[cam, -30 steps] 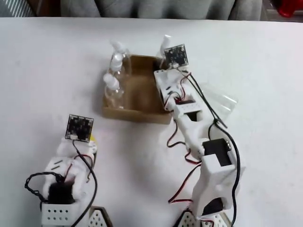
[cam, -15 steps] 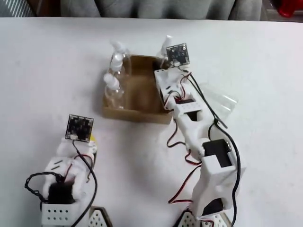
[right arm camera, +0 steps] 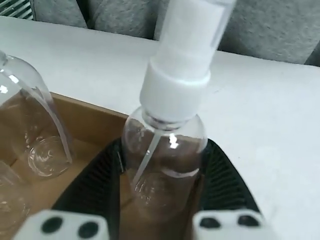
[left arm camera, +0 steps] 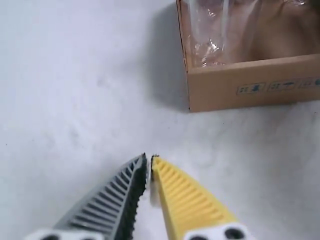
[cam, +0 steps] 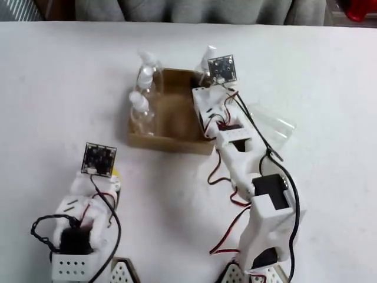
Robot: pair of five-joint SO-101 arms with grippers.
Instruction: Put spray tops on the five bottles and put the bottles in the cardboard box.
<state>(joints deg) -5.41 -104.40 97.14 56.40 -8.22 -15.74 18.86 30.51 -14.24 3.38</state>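
Note:
The cardboard box (cam: 177, 118) sits mid-table. Three clear bottles with white spray tops (cam: 147, 71) (cam: 140, 107) stand along its left side, also clear bottles (right arm camera: 35, 135) in the right wrist view. My right gripper (right arm camera: 162, 167) is shut on a fourth clear bottle (right arm camera: 167, 150) with a white spray top (cam: 208, 56), held upright at the box's back right corner, above the box wall (right arm camera: 85, 117). My left gripper (left arm camera: 148, 161) is shut and empty, low over the table in front of the box (left arm camera: 250, 85), at the near left (cam: 112, 174).
A clear bottle lies on the table right of the right arm. A red object (cam: 360, 9) sits past the table's back right edge. White tabletop is bare left of the box and between the arms.
The right gripper with its bottle has shifted slightly to the right at the box's back corner. The left arm has not moved.

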